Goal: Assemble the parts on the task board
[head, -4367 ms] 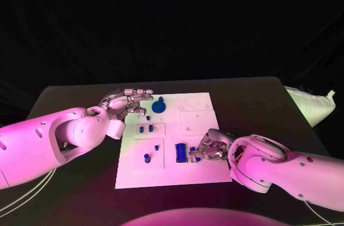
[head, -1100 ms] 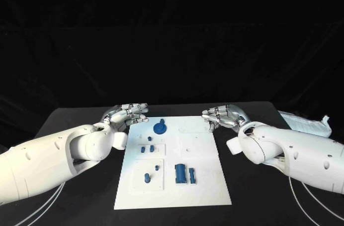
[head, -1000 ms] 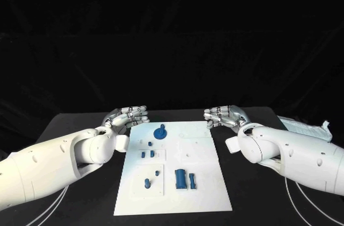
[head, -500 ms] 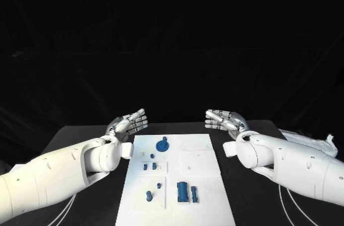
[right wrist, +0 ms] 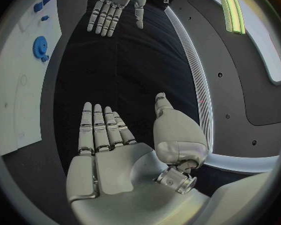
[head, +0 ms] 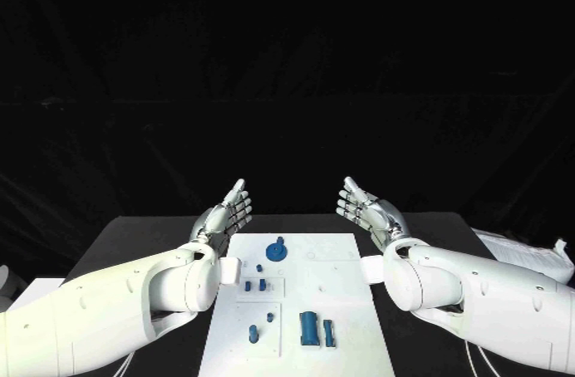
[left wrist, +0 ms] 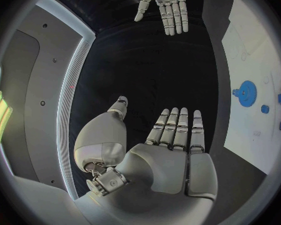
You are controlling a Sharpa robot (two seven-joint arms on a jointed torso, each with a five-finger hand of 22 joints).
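The white task board (head: 341,310) lies in the middle of the black table. A blue gear (head: 277,250) stands near its far end, small blue pegs (head: 253,285) sit in the middle, and a blue block (head: 309,328) with a thinner bar (head: 330,333) stands near the front. My left hand (head: 228,211) is raised above the board's far left corner, flat and holding nothing. My right hand (head: 364,209) is raised above the far right corner, fingers straight, palm facing the left one. The left wrist view shows the flat left hand (left wrist: 172,145), the right wrist view the flat right hand (right wrist: 106,140).
A pale cloth bag (head: 528,251) lies at the table's right edge. Bare black table (head: 132,244) flanks the board on both sides.
The right hand left the blue block at the board's front and rose to the far right corner. Both hands opened and straightened their fingers. The camera tilted up.
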